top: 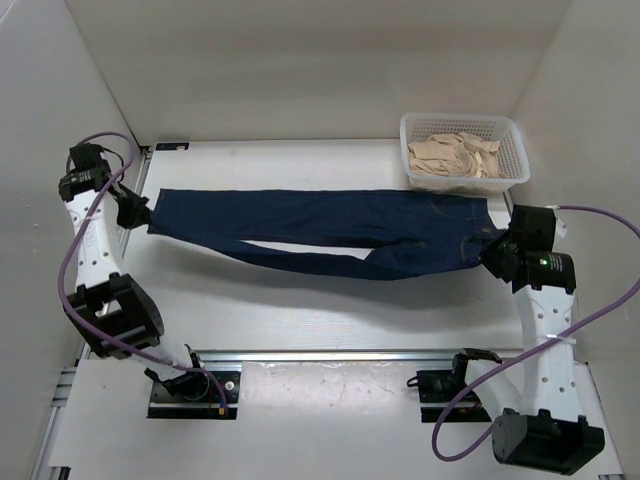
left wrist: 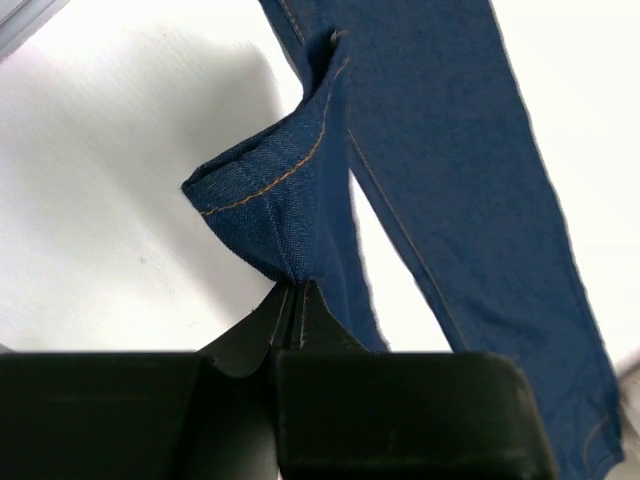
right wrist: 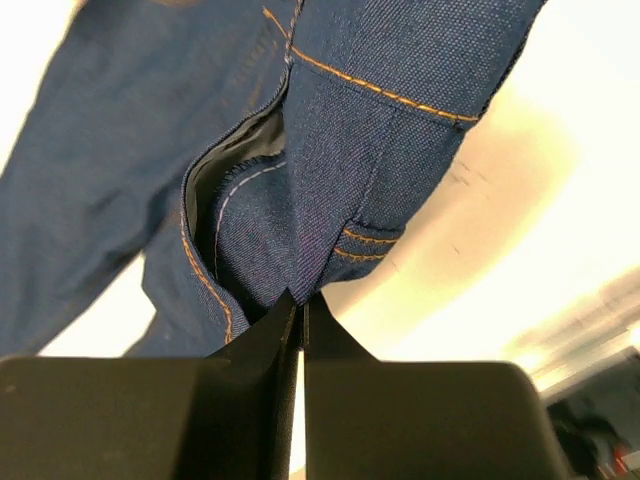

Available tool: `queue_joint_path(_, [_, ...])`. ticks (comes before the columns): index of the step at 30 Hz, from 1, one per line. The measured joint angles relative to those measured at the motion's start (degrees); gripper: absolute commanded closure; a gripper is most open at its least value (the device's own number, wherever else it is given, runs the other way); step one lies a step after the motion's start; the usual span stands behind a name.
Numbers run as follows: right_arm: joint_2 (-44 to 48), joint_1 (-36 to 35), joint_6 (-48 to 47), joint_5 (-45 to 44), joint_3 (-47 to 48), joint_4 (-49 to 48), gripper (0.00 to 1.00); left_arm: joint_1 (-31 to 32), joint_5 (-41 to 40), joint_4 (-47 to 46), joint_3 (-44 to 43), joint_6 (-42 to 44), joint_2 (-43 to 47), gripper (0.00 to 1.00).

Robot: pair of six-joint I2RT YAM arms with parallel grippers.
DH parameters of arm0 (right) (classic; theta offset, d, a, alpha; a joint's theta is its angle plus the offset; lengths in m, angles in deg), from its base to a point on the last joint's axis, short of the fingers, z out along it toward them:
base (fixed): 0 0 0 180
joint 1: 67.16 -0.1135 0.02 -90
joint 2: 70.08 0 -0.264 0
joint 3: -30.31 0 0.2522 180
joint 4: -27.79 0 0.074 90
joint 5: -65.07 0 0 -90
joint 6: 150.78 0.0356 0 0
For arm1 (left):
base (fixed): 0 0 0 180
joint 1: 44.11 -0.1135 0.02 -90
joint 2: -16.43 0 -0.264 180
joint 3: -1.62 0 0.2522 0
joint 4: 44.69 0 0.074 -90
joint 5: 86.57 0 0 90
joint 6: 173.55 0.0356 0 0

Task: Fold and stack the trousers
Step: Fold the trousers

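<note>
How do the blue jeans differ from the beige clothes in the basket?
Colour: the jeans are dark navy denim; the beige clothes are pale. Pose: the jeans are stretched lengthwise across the table; the beige clothes lie crumpled in the white basket. State: the jeans are pinched at one end by the left gripper and at the other by the right gripper; the beige clothes are untouched. Both are unfolded fabric garments.

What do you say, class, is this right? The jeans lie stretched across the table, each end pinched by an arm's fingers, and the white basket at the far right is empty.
Wrong on the basket: it is not empty but holds beige garments, as the top external view shows. The jeans are indeed stretched, both ends pinched.
</note>
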Motion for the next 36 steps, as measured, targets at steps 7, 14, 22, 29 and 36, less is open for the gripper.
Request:
queue_joint_path(7, [4.63,0.15,0.07,-0.81,0.35,13.09,1.0,-3.1,1.11,0.76,2.1,-0.24,8.33,0.9])
queue_joint_path(14, [13.09,0.17,0.46,-1.42,1.16,21.86,1.0,-5.22,1.36,1.51,6.1,0.39,14.23,0.9])
queue_joint_path(22, [10.73,0.2,-0.35,-2.8,2.8,22.01,1.0,-1.55,-1.07,0.11,5.77,0.79,11.32,0.9])
queue_joint_path(29, [-5.51,0.09,-0.85,-3.3,4.02,11.98,1.0,1.86,-1.7,-0.68,-6.75,0.46,-8.57,0.9])
queue_joint_path(36, [-20.68,-0.02,-0.92,-2.86,8.37,3.43,1.0,4.72,-0.66,1.57,-22.16,0.44,-25.07,0.9])
